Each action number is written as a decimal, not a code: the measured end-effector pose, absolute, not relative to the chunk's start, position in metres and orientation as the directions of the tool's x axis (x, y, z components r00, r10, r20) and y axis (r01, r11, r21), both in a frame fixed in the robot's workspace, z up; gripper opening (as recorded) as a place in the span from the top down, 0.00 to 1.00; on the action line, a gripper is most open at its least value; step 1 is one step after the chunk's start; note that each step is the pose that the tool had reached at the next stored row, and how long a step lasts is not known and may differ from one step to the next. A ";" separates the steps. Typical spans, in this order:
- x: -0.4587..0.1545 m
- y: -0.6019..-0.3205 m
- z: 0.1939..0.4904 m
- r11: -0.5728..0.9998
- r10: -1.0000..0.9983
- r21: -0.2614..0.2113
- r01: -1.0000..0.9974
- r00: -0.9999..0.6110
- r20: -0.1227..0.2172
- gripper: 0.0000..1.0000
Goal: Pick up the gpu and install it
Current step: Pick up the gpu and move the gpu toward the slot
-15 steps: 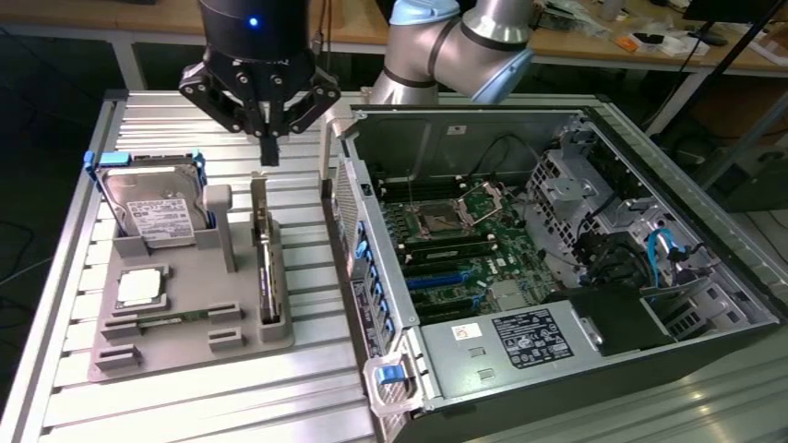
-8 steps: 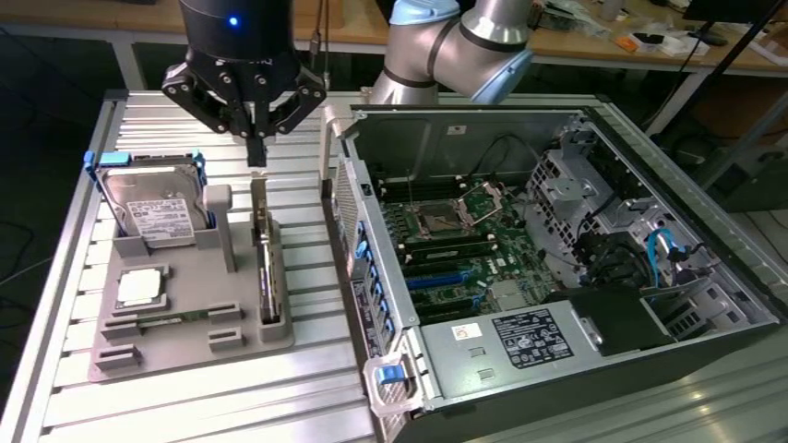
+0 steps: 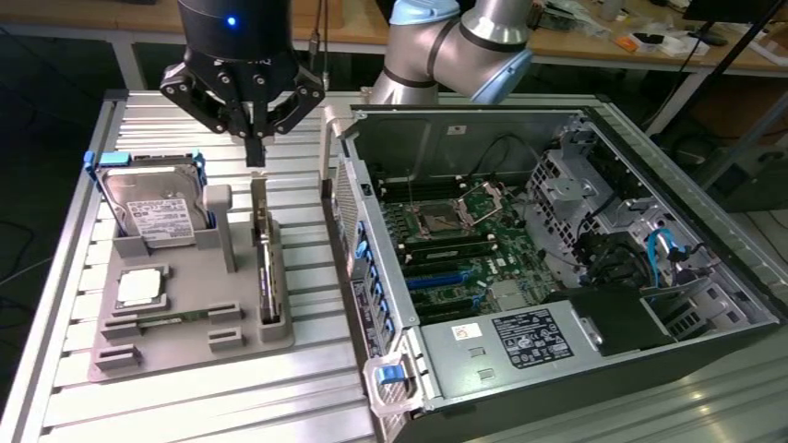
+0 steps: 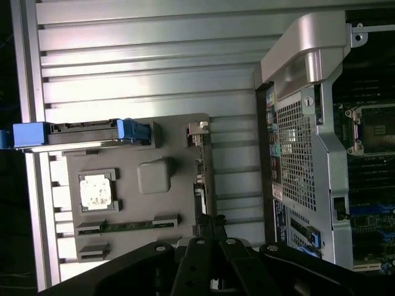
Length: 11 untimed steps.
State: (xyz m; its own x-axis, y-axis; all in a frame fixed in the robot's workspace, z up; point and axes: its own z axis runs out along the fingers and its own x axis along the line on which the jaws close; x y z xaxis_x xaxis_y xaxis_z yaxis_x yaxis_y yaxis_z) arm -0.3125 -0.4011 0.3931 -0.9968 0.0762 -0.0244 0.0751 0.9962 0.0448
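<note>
The gpu (image 3: 265,263) stands on its long edge in a slot along the exterior view's right side of a grey holder tray (image 3: 185,351). It is a thin brown-green card with a silvery bracket at its far end. My gripper (image 3: 255,155) hangs just above that far end, fingers pointing down, shut with nothing between them and apart from the card. In the wrist view the fingertips of the gripper (image 4: 210,227) sit over the gpu (image 4: 199,185), seen as a narrow strip along the edge of the tray (image 4: 179,197).
A hard drive (image 3: 154,210) in a blue caddy, a processor chip (image 3: 139,286) and a memory stick (image 3: 166,321) share the tray. An open computer case (image 3: 369,231) with its motherboard (image 3: 456,249) lies at the exterior view's right. Ribbed metal table (image 3: 185,406).
</note>
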 end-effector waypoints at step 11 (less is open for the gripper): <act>-0.313 -0.401 0.393 0.996 0.076 0.045 0.075 -0.997 -0.024 0.58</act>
